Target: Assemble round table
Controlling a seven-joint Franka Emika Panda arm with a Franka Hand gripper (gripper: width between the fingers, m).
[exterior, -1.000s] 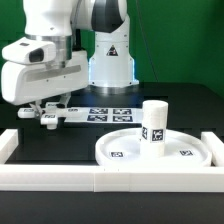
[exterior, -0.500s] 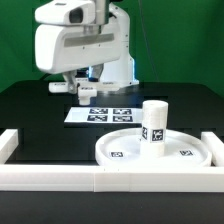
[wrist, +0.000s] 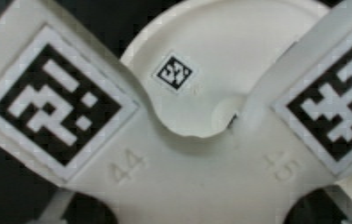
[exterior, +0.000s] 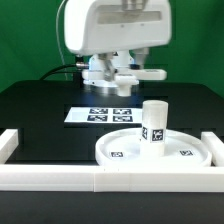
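A Franka arm's claw (exterior: 122, 84) hangs over the back of the black table (exterior: 30, 105), pinching the white cross-shaped base piece (exterior: 138, 73) in the air, clear of the surface and higher in the exterior view than the marker board (exterior: 84, 114). From the wrist, the base piece's tagged arms fill the frame, with the round disc (exterior: 115, 150) showing between them. The disc lies flat just behind the long white border rail (exterior: 100, 180). The short cylindrical leg (exterior: 153, 122) stands upright on it.
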